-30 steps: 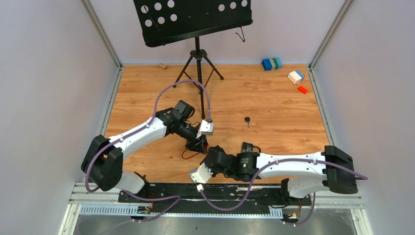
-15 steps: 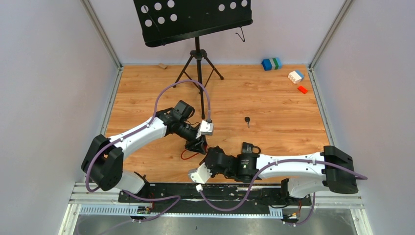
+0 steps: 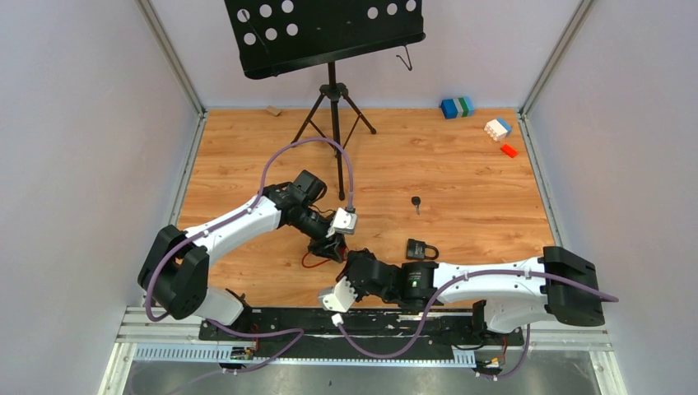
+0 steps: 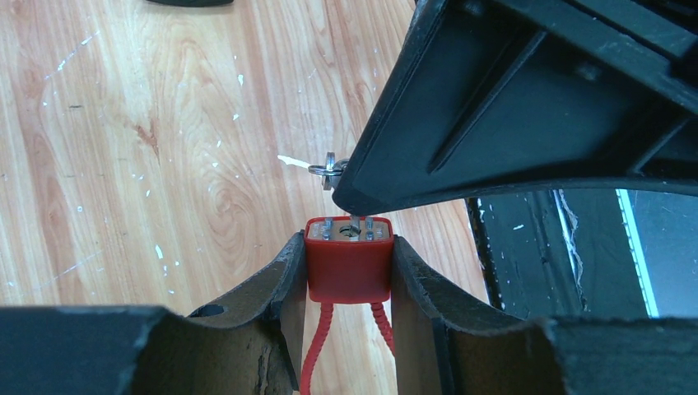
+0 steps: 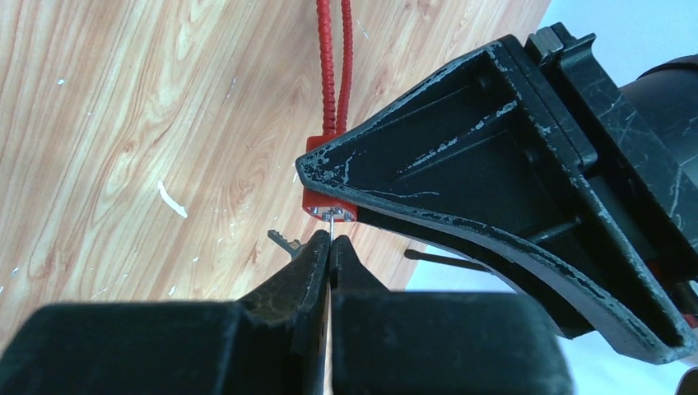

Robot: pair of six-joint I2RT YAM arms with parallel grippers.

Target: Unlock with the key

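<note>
my left tool (image 4: 347, 243) is clamped on the red lock (image 4: 348, 271), one finger on each side, holding it up off the bench (image 3: 477, 164) with the keyhole facing my right tool (image 5: 331, 247). the right tool is pinched tight on the key (image 5: 330, 217) (only a thin bit of metal shows). the key's tip is at the keyhole, and i cannot tell how far in it goes. a red cord (image 5: 332, 58) trails out the back of the lock. a black lock (image 3: 421, 248) and a small black key (image 3: 416, 203) lie on the bench, apart.
</note>
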